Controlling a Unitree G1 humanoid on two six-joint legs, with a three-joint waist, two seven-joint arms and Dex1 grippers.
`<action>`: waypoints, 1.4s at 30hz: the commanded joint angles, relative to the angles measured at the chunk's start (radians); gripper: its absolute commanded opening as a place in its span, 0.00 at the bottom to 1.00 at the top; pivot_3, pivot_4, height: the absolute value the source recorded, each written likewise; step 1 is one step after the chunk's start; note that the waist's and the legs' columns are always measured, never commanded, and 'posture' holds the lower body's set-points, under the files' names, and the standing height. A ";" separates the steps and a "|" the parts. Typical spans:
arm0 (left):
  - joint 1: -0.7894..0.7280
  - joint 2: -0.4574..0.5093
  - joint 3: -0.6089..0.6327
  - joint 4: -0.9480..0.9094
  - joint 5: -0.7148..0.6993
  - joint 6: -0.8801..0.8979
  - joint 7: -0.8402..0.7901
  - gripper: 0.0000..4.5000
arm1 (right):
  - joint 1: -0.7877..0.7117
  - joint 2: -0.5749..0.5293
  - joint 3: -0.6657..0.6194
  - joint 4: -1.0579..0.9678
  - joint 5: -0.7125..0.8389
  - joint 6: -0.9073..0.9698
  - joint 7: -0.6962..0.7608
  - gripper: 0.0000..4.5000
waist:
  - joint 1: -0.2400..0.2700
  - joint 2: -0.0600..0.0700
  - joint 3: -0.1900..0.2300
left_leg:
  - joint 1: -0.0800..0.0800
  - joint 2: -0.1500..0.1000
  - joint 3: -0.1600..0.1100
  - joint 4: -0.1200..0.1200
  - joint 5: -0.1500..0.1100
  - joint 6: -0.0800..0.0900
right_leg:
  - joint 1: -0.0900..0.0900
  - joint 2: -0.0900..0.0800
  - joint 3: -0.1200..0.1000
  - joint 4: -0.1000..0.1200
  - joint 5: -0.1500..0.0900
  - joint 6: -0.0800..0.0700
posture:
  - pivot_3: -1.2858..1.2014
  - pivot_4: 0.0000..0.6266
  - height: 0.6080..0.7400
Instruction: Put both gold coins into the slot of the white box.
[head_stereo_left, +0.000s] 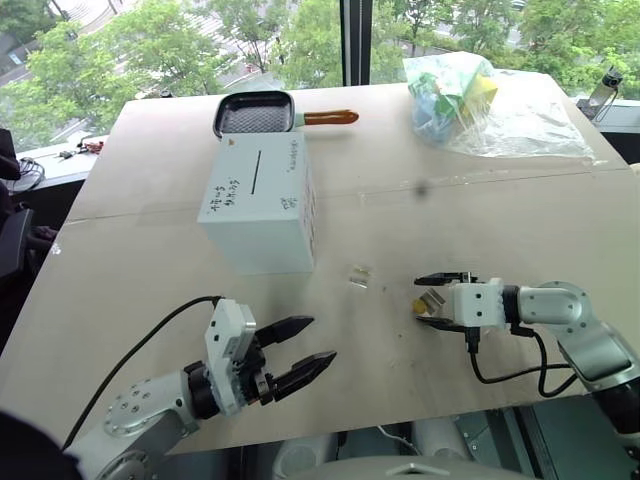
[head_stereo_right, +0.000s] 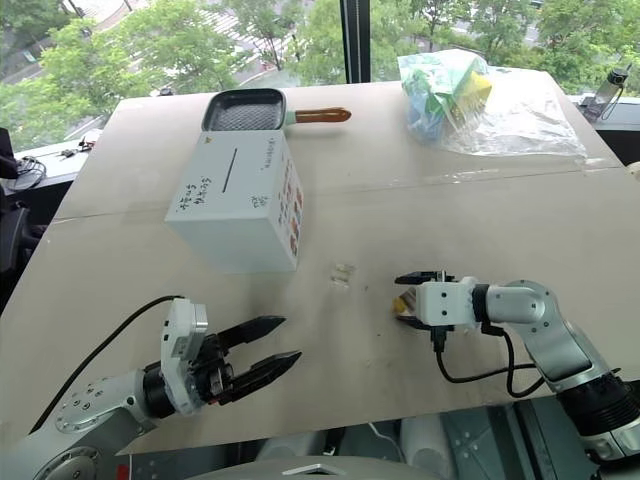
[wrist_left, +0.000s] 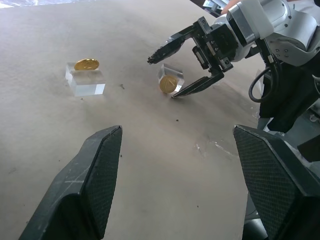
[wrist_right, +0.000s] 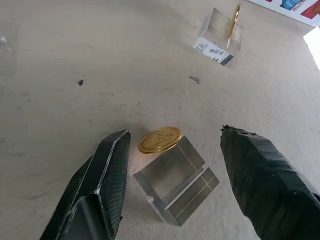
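Gold coin (wrist_right: 160, 140) between open right gripper (wrist_right: 172, 165)

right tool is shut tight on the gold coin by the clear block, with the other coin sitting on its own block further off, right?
Not quite: the right tool is open, its fingers either side of the gold coin and clear block, not clamped. The right wrist view shows this. The other coin does sit on its own block further off.

The white box (head_stereo_left: 262, 205) bears black handwritten characters on its top face, small print beside the slot (head_stereo_left: 257, 171) and coloured marks on its side, while one clear plastic block (wrist_right: 218, 37) carries a printed label; none is legible.
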 joint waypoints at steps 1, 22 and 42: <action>0.000 -0.005 -0.003 -0.038 0.008 -0.015 0.000 0.80 | -0.009 -0.016 0.008 -0.036 -0.009 0.000 0.013 0.68 | 0.000 0.000 0.000 | 0.000 0.000 0.000 0.000 0.000 0.000 | 0.000 0.000 0.000 0.000 0.000 0.000 | 0.52 0.24 0.85; -0.004 -0.029 -0.001 -0.031 0.027 -0.020 0.000 0.80 | -0.007 0.001 -0.002 -0.086 0.057 0.073 0.016 0.02 | 0.000 0.000 0.000 | 0.000 0.000 0.000 0.000 0.000 0.000 | 0.000 0.000 0.000 0.000 0.000 0.000 | 0.52 0.24 0.85; -0.168 -0.143 0.032 -0.095 -0.506 0.019 0.168 0.80 | -0.062 0.182 -0.249 -0.341 0.928 0.863 -0.170 0.02 | -0.001 0.000 0.000 | -0.001 0.000 -0.002 0.000 0.000 0.000 | 0.000 0.000 -0.001 0.000 0.000 0.000 | 0.52 0.24 0.85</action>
